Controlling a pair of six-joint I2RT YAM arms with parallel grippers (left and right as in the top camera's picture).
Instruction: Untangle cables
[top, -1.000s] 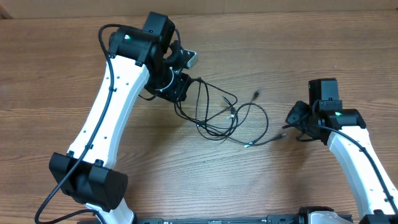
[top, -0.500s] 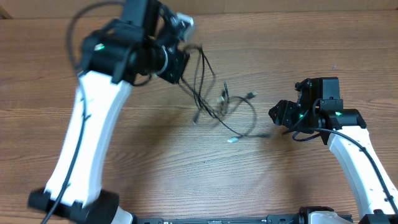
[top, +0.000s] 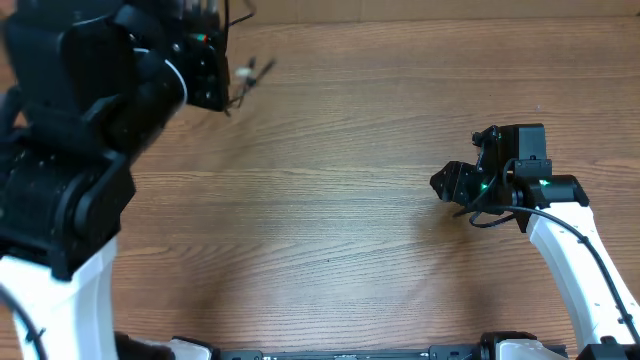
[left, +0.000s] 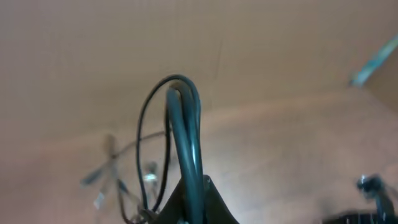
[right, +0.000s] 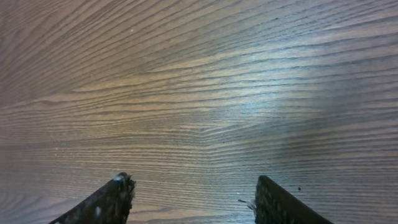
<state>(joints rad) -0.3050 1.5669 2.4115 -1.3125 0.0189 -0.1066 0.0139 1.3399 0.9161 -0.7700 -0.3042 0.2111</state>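
My left arm (top: 90, 120) is raised high and fills the left of the overhead view. Its gripper (left: 189, 202) is shut on a loop of the black cables (left: 181, 118). More thin strands and small plug ends (left: 111, 177) hang blurred below the loop. In the overhead view only a blurred bit of the cables (top: 245, 75) shows beside the arm at the top left. My right gripper (top: 442, 184) (right: 193, 190) hovers low over the bare wooden table at the right, open, with nothing between its fingers.
The wooden table (top: 330, 200) runs across the whole view. The right arm's white link (top: 570, 260) and its own thick black cable (top: 600, 265) occupy the lower right corner.
The left arm has swung up and to the left, lifting the whole tangle of cables off the table. The right gripper has shifted slightly left and opened a little wider.
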